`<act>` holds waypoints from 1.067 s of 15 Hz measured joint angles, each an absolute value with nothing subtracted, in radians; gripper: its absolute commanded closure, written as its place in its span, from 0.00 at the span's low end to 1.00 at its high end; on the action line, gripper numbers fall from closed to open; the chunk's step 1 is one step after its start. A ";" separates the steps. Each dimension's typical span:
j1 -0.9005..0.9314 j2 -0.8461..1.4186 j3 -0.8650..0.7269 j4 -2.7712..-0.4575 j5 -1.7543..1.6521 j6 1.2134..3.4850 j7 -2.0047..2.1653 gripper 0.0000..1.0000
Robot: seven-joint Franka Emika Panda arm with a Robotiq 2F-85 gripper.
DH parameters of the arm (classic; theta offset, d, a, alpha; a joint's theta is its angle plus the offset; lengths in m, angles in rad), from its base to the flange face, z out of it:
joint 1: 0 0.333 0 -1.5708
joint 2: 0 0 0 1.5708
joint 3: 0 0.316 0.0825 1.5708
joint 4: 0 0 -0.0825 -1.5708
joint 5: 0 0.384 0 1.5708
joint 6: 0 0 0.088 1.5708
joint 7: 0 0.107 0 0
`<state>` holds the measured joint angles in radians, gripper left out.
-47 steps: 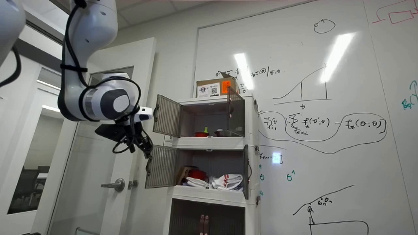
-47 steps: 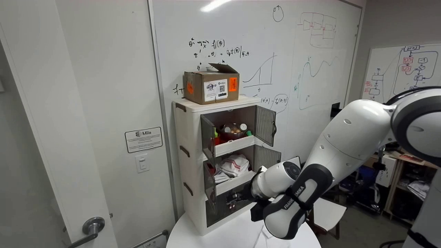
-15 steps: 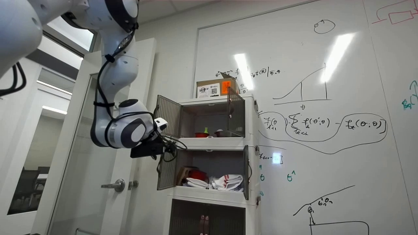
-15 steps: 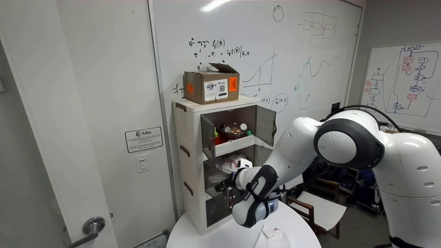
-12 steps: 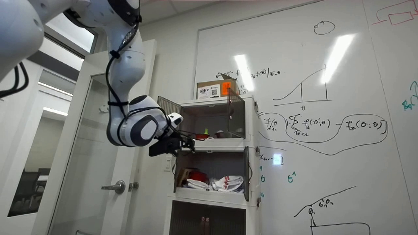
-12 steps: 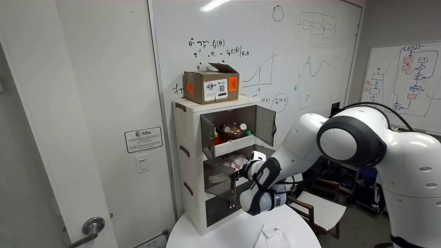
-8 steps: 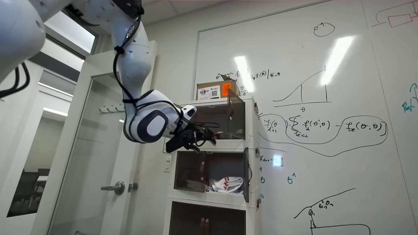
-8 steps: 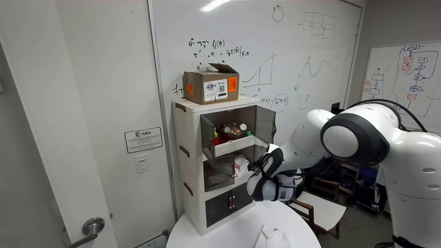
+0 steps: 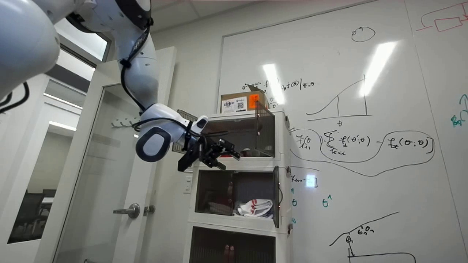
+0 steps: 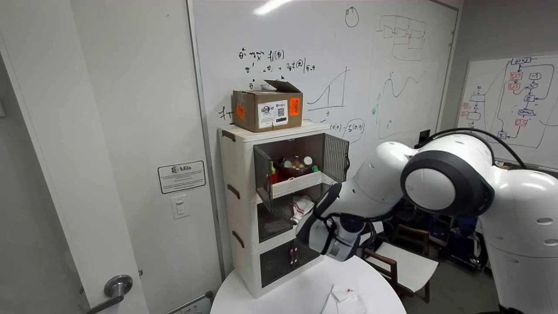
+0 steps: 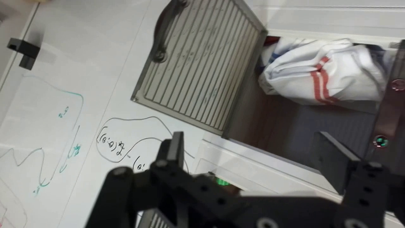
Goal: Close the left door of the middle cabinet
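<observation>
Find the left door (image 9: 214,191) lying across the left half of the middle cabinet (image 9: 234,220) in both exterior views, seemingly flush or very nearly so; hard to judge from these angles whether latched or a sliver proud. In the wrist view, look for the door's handle (image 11: 390,117) along the free edge, at the far right. Treat the closing as almost done, with at most a final push to give. Best delivered close to that handle, far from the hinged side, straight inward and slowly, without hooking anything behind the edge and so pulling the door open. Note the gripper (image 9: 231,162) out in front, with jaws spread wide, nothing held between, and no contact with the door showing; probably better brought together first for a blunter, surer push. Leave alone the towels (image 11: 322,72) in the right half and the right door (image 11: 201,66), standing open beside them. On backing out, keep clear of the upper left door (image 10: 263,175), hanging open one tier higher.
</observation>
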<state>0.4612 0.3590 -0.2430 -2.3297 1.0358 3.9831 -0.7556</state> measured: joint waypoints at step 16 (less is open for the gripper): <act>0.376 0.152 -0.147 -2.527 1.239 3.228 -1.085 0.00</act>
